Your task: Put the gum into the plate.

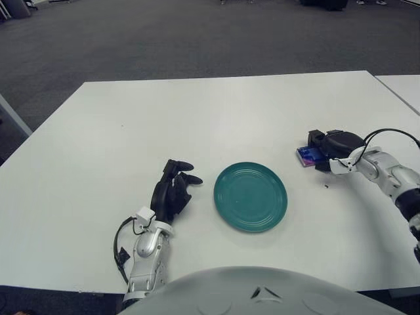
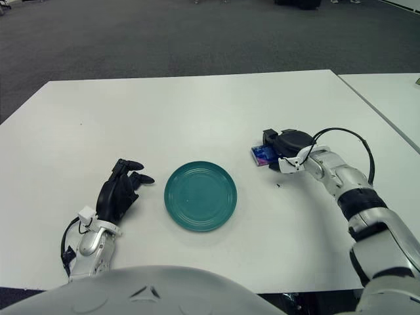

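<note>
The gum (image 1: 306, 155) is a small blue and purple pack lying on the white table (image 1: 197, 118), a little to the right of the teal plate (image 1: 250, 196). My right hand (image 1: 317, 152) sits over the pack's right end. One black finger is on its far side and one on its near side, closed on it. Most of the pack is hidden under the hand; only its left end shows, as it also does in the right eye view (image 2: 262, 155). The plate holds nothing. My left hand (image 1: 174, 187) shows just left of the plate, fingers relaxed and empty.
A second white table (image 1: 403, 85) stands at the far right with a narrow gap between. Dark carpet lies beyond the table's far edge. A tiny dark speck (image 1: 326, 187) lies on the table near my right wrist.
</note>
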Robot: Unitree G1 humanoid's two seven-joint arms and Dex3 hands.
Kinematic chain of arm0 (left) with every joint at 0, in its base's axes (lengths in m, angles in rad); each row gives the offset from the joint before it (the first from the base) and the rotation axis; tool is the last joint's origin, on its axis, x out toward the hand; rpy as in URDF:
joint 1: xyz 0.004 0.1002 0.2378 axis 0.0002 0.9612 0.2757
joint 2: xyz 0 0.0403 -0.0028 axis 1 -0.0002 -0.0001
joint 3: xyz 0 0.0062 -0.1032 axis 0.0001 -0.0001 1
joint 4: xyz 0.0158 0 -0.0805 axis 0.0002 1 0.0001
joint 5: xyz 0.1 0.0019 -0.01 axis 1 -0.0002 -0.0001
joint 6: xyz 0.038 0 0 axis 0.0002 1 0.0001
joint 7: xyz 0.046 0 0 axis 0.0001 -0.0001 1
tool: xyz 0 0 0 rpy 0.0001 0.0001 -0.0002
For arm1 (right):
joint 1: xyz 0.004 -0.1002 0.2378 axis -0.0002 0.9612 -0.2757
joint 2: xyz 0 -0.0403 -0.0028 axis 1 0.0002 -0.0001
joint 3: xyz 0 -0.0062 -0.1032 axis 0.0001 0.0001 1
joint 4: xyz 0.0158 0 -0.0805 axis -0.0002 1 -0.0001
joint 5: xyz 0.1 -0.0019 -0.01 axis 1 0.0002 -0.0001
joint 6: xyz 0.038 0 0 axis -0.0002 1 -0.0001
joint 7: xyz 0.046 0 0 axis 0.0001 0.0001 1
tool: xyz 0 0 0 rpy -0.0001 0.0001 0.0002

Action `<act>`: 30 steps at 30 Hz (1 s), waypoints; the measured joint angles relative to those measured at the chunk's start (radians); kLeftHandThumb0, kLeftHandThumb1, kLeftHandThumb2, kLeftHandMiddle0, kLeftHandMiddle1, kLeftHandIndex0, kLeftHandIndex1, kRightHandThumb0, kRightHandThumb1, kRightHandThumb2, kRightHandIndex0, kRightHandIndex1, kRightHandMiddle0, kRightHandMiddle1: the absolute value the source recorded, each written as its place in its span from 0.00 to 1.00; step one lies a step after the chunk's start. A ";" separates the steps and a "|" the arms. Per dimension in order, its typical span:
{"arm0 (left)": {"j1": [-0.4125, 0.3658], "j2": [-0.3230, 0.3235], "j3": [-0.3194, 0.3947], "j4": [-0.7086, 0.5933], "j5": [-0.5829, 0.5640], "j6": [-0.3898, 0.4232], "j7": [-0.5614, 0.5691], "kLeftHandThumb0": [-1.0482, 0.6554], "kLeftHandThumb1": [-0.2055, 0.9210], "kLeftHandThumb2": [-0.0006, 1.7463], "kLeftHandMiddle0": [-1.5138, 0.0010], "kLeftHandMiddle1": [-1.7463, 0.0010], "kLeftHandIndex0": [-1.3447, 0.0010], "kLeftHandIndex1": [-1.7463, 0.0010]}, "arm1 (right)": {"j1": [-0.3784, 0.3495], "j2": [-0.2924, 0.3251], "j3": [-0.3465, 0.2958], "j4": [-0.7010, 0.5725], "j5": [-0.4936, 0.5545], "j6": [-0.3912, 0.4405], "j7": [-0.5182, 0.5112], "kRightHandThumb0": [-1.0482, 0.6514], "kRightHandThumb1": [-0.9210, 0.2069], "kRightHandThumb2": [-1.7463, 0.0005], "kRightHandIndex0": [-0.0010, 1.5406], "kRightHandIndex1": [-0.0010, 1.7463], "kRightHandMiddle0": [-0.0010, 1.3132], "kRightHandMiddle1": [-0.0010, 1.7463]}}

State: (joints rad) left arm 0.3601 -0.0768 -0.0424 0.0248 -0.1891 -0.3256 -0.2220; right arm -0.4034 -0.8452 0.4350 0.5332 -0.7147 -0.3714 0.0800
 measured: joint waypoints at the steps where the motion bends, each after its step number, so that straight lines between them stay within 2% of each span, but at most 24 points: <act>1: -0.001 0.000 -0.001 0.000 0.000 0.000 0.000 0.05 1.00 0.50 0.68 0.09 0.90 0.02 | 0.008 0.000 -0.016 -0.037 0.006 0.013 0.009 0.38 0.29 0.48 0.24 0.34 0.34 0.97; 10: -0.005 -0.001 -0.009 0.011 0.002 -0.011 -0.003 0.06 1.00 0.51 0.70 0.06 0.85 0.00 | 0.031 0.039 -0.195 -0.372 0.080 0.197 0.065 0.38 0.28 0.48 0.23 0.32 0.32 0.98; 15: -0.005 0.000 -0.017 0.010 0.006 -0.012 -0.003 0.07 1.00 0.52 0.70 0.04 0.84 0.00 | 0.064 0.073 -0.256 -0.581 0.098 0.264 0.084 0.38 0.27 0.47 0.23 0.32 0.30 1.00; 21: -0.003 0.003 -0.022 0.005 0.009 -0.005 -0.003 0.07 1.00 0.52 0.71 0.05 0.81 0.02 | 0.162 0.130 -0.260 -0.798 0.095 0.303 0.138 0.38 0.27 0.47 0.23 0.32 0.29 1.00; 30: -0.001 0.007 -0.025 0.000 0.009 0.004 -0.003 0.07 1.00 0.51 0.70 0.05 0.80 0.03 | 0.256 0.200 -0.192 -0.826 0.036 0.282 0.153 0.38 0.24 0.49 0.25 0.32 0.28 1.00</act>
State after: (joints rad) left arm 0.3586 -0.0694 -0.0675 0.0243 -0.1798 -0.3214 -0.2252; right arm -0.1470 -0.6447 0.2434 -0.2927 -0.6790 -0.0897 0.2330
